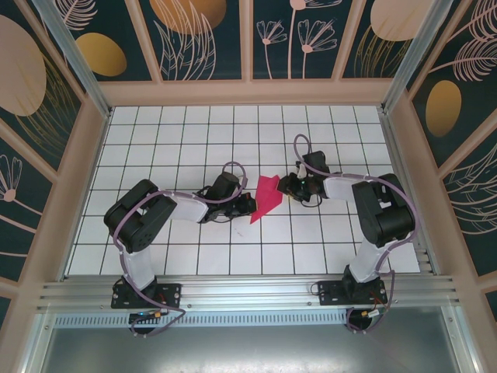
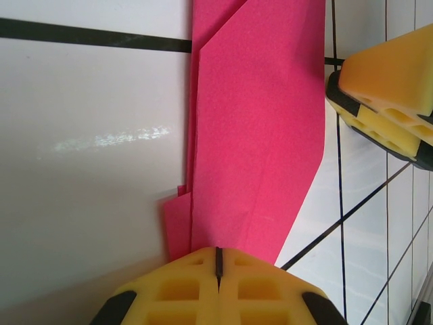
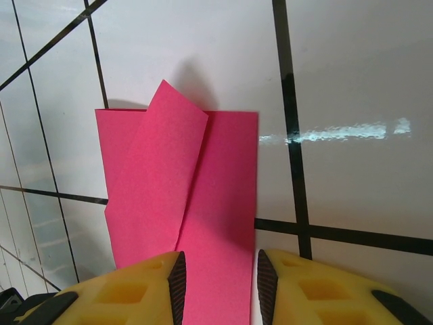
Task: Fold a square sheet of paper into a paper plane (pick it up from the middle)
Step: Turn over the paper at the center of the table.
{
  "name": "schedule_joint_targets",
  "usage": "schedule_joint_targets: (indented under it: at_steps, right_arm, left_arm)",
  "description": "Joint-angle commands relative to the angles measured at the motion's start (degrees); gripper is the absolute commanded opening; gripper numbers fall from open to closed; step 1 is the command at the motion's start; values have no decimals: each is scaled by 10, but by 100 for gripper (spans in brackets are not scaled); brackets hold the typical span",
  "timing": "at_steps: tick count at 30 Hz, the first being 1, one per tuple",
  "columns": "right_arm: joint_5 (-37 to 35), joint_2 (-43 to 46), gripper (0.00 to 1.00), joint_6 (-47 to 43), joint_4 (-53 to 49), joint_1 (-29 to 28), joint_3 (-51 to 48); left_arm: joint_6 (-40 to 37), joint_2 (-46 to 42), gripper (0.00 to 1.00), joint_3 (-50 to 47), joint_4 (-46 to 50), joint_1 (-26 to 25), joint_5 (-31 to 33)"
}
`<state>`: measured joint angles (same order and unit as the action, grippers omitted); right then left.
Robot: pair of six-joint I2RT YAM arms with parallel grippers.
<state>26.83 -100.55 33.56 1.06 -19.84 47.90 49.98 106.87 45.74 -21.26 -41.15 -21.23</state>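
Now | left jaws together atop red paper (image 1: 266,196) | right jaws apart astride its end | gridded table (image 1: 194,132)

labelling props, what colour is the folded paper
The paper is plain magenta-red, clearest in the left wrist view.

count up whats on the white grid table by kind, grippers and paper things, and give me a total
grippers: 2 (left gripper, right gripper)
red paper sheet, partly folded: 1
total: 3
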Motion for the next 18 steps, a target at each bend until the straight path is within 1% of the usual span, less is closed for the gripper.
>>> schedule_joint_targets:
  at_steps: [1, 4, 11, 16, 18]
  right_arm:
    - [24, -18, 36, 10, 15, -30, 13]
    - [23, -18, 35, 17, 17, -34, 12]
    - [21, 10, 35, 29, 40, -31, -3]
    - [73, 21, 38, 64, 97, -28, -30]
    - [69, 34, 39, 83, 112, -28, -47]
  left_arm:
    - [9, 16, 0, -19, 44, -7, -15]
    - [11, 17, 0, -19, 41, -8, -15]
    - [18, 11, 0, -27, 32, -8, -13]
    - [38, 8, 0, -35, -1, -9, -25]
    - [46, 5, 0, -36, -7, -8, -22]
